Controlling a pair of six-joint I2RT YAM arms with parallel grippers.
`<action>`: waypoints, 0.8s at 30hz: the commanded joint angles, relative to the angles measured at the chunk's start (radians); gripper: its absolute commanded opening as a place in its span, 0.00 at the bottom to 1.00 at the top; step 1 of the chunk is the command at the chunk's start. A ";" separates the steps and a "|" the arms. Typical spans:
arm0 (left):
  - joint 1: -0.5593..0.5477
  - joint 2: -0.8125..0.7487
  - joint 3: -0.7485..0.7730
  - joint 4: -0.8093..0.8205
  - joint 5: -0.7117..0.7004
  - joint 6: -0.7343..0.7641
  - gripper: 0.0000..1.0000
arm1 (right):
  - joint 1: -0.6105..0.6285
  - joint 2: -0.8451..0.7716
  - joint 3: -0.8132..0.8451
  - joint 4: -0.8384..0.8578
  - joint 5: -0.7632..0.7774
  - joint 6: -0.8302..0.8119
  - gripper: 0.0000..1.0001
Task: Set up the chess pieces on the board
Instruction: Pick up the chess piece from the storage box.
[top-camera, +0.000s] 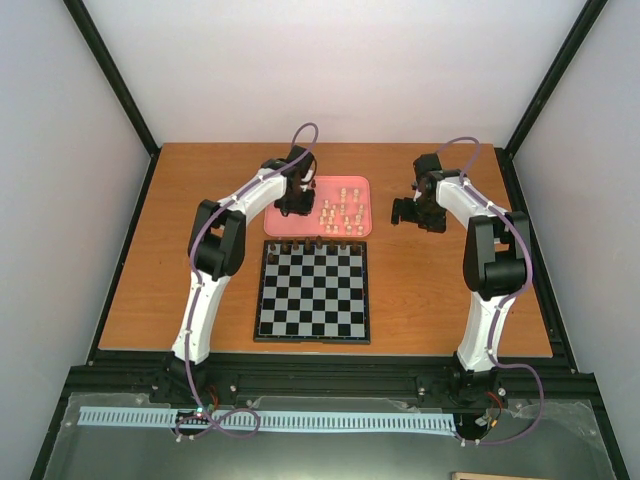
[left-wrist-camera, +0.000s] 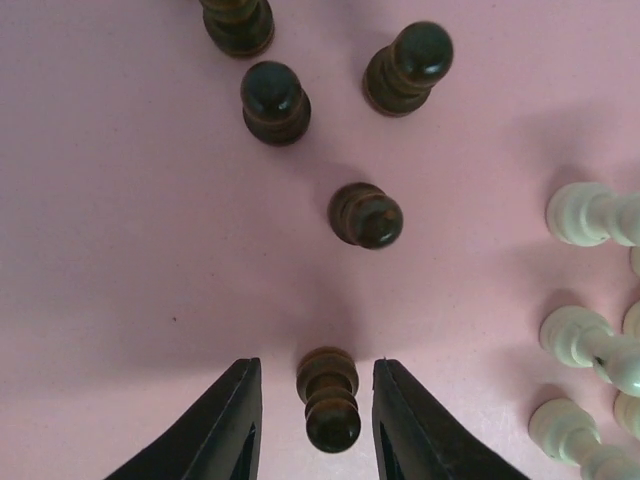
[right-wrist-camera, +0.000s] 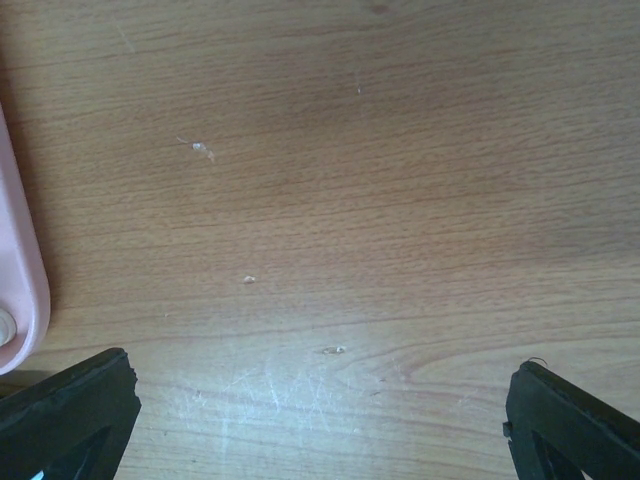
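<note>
My left gripper (top-camera: 295, 205) hangs over the pink tray (top-camera: 355, 182). In the left wrist view it (left-wrist-camera: 318, 368) is open, with its fingers (left-wrist-camera: 228, 425) on either side of one dark pawn (left-wrist-camera: 331, 400) and a gap at each side. More dark chess pieces (left-wrist-camera: 365, 215) stand ahead on the tray, and cream pieces (left-wrist-camera: 588, 213) stand to the right. The board (top-camera: 313, 295) lies in front of the tray with dark pieces (top-camera: 318, 244) all along its far row. My right gripper (top-camera: 410, 213) is wide open and empty (right-wrist-camera: 320, 400) above bare wood.
Cream pieces (top-camera: 345, 210) crowd the tray's right half. The tray's rounded edge (right-wrist-camera: 22, 280) shows at the left of the right wrist view. The wooden table (top-camera: 440, 290) is bounded by a black frame and white walls.
</note>
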 joint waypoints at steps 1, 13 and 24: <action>0.004 0.016 0.058 -0.013 0.004 0.005 0.33 | -0.004 0.016 0.022 -0.016 0.004 0.000 1.00; 0.004 0.017 0.078 -0.011 0.001 -0.002 0.20 | -0.004 0.011 0.015 -0.016 0.004 -0.001 1.00; 0.005 0.003 0.064 -0.020 -0.022 -0.003 0.01 | -0.004 0.006 0.015 -0.015 0.001 0.002 1.00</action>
